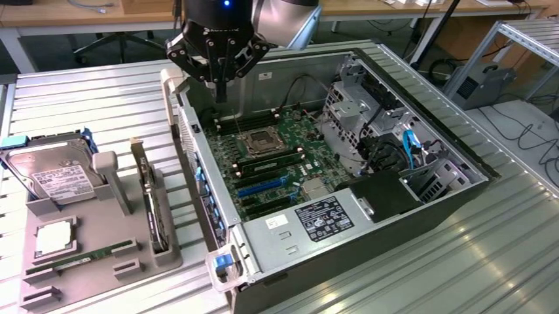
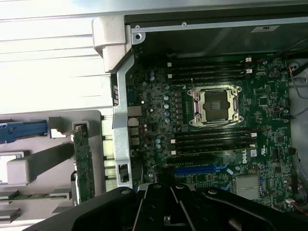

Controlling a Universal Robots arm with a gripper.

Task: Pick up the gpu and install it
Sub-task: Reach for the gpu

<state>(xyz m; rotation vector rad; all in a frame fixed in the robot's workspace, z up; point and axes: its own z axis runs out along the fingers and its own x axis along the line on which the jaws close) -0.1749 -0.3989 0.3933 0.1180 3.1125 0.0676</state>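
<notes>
Hand (image 1: 221,91) clenched, empty, above case (image 1: 393,239); gpu (image 1: 154,203) edge-on in holder (image 1: 88,261), face hidden.

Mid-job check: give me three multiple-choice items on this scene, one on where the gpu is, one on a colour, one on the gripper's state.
1. Where is the gpu?
A. standing in the grey holder beside the case
B. seated on the motherboard
C. in the gripper

2. What colour are the bright expansion slots on the motherboard?
A. red
B. blue
C. yellow

3. How is the gripper?
A. open around the hard drive
B. shut on the gpu
C. shut, empty, above the case

Answers:
1 A, the card stands on edge in the holder.
2 B, the slots are plainly blue in both views.
3 C, its fingers meet over the motherboard with nothing between them.
</notes>
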